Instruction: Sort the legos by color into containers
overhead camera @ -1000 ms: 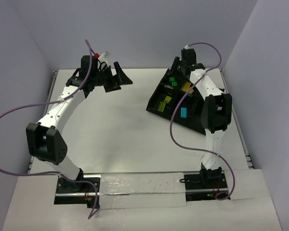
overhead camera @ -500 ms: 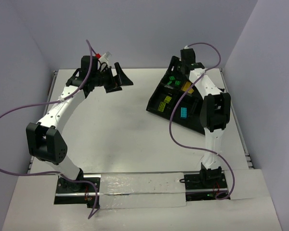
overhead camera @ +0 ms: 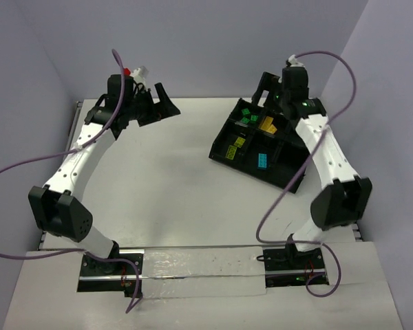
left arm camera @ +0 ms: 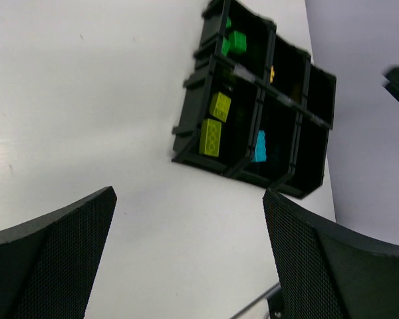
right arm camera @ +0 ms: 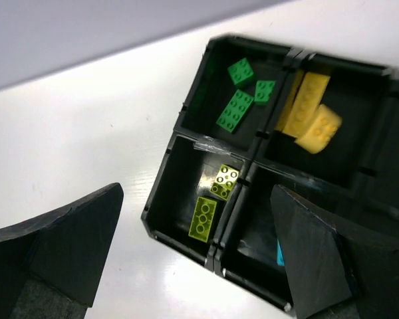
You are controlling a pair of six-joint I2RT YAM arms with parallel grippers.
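A white table [overhead camera: 172,179] carries a black tray [overhead camera: 255,173] at its far right. The left gripper [overhead camera: 158,103] hangs at the far left and the right gripper [right arm camera: 196,193] hangs above the tray, both with jaws spread wide and holding nothing. Separate compartments hold green bricks [right arm camera: 236,109], orange-yellow bricks [right arm camera: 306,106], lime-yellow bricks [right arm camera: 205,216] and one cyan brick [left arm camera: 260,147].

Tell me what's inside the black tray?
Green legos sit in one compartment of the tray, yellow ones beside them, lime ones and a cyan one in two more. The last two compartments are partly covered by the right arm.
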